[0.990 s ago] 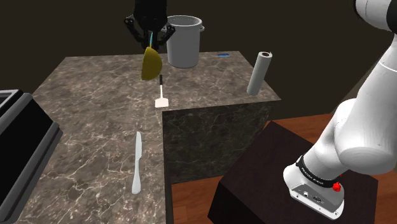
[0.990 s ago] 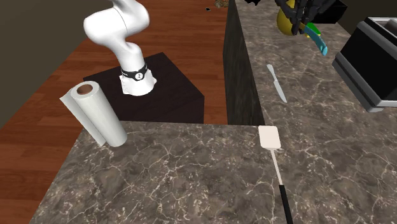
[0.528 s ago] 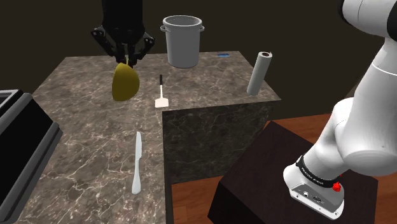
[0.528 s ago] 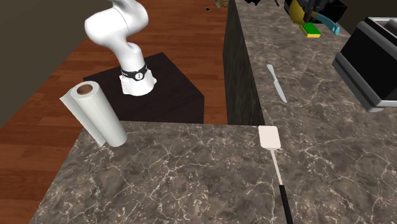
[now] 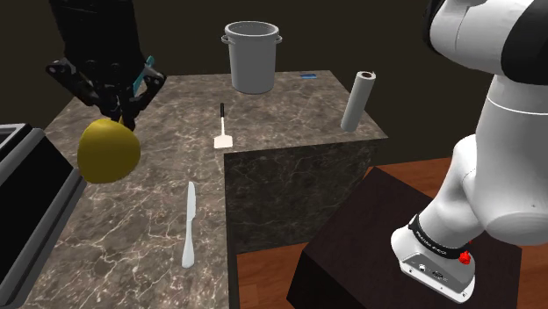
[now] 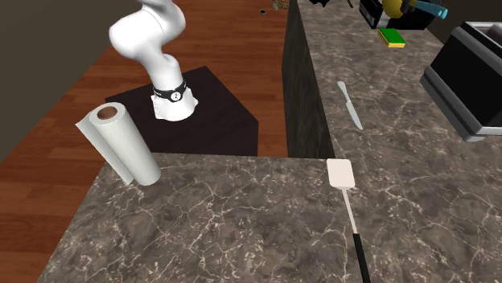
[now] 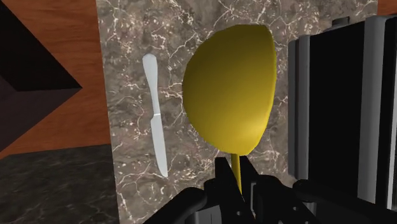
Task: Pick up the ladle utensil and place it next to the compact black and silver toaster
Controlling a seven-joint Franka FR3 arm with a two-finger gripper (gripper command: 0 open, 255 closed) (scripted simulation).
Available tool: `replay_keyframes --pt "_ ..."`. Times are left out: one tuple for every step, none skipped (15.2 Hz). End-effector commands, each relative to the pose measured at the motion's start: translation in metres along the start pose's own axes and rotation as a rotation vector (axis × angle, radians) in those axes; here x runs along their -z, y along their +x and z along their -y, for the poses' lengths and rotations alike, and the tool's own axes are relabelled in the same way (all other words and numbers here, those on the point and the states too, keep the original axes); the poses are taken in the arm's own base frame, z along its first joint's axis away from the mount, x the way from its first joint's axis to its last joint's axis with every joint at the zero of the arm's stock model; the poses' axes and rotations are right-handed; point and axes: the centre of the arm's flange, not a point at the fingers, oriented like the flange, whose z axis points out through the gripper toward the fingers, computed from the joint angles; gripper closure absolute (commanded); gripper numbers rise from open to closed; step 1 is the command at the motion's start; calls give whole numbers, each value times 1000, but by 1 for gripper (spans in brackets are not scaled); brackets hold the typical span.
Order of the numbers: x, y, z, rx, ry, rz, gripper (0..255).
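Note:
My black gripper (image 5: 114, 111) is shut on the ladle's thin neck. The ladle's yellow bowl (image 5: 108, 151) hangs below the fingers and its teal handle (image 5: 141, 75) sticks up behind them. The ladle is in the air over the marble counter (image 5: 132, 219), close to the black and silver toaster (image 5: 31, 197) at the shoulder view's left edge. In the wrist view the yellow bowl (image 7: 232, 89) hangs over the counter between a white knife (image 7: 156, 121) and the toaster (image 7: 343, 108), with the gripper (image 7: 236, 175) clasping its stem. In the second exterior view the ladle (image 6: 396, 6) is at the top edge, above the toaster (image 6: 471, 76).
A white knife (image 5: 188, 224) lies on the counter near its front edge. A white spatula (image 5: 223, 129), a grey pot (image 5: 253, 57) and a paper towel roll (image 5: 360, 101) stand farther back. A green sponge (image 6: 392, 38) lies near the toaster. The counter drops off to a wooden floor.
The gripper has carried the ladle from beside the pot toward the shoulder view's left and nearer the camera, now beside the toaster. It stays shut on the ladle.

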Motion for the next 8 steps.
replay_keyframes --pt "-2 -21 15 -2 0 0 255" --pt "-4 -31 23 -2 0 0 255" --pt "-6 -39 29 -2 0 0 255" --pt "-11 -38 28 -2 0 0 255" --pt "-16 -38 27 -2 0 0 255" --pt "-21 -38 26 -2 0 0 255" --pt "-26 -37 25 -2 0 0 255" --pt "-32 -37 24 -2 0 0 255"
